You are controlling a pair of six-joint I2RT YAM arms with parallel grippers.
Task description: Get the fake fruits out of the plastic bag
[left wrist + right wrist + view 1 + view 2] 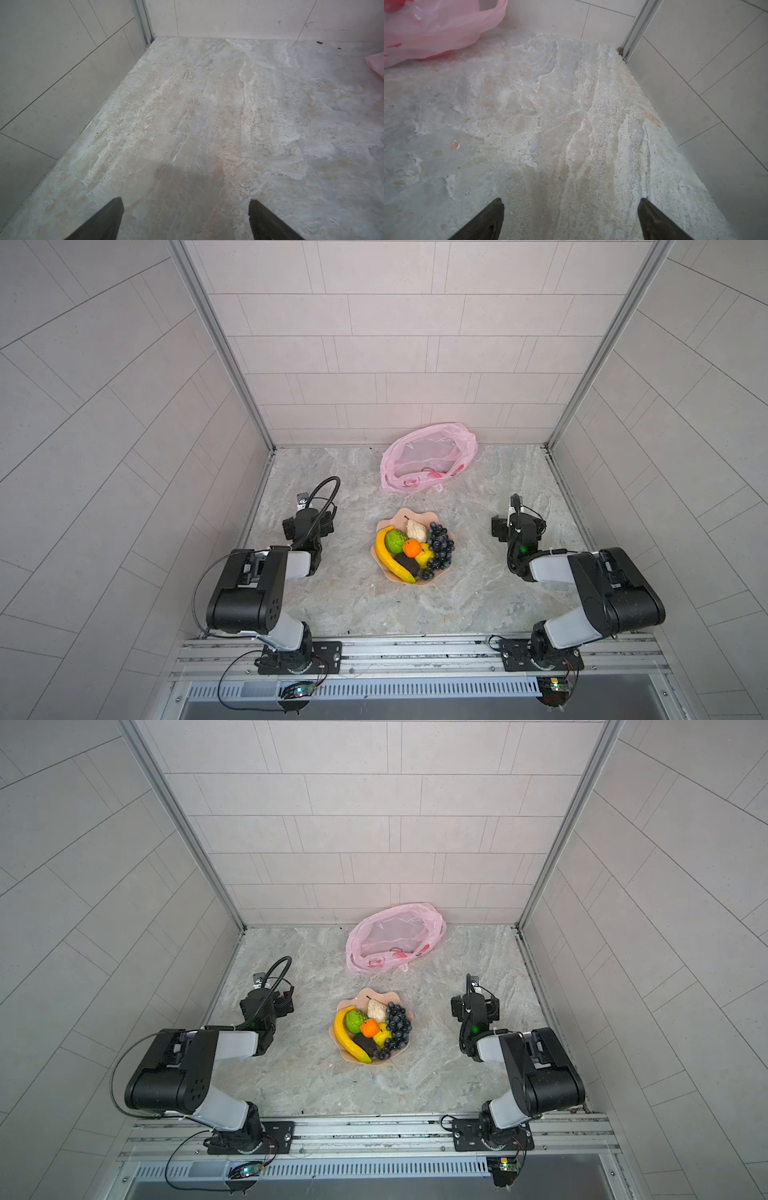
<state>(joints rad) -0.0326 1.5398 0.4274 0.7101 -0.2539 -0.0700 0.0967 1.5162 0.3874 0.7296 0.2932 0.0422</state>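
Right wrist view: crinkled plastic bag [436, 31] on veined stone [550, 124]

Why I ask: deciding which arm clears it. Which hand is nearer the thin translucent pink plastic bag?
Right. The right hand sits close off the thin translucent pink plastic bag's right side; the left hand is farther away, off its left side. Both are open and empty.

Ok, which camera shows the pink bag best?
In both top views the whole pink bag shows, mouth open, by the back wall. Right wrist catches one crumpled side; left wrist only a sliver.
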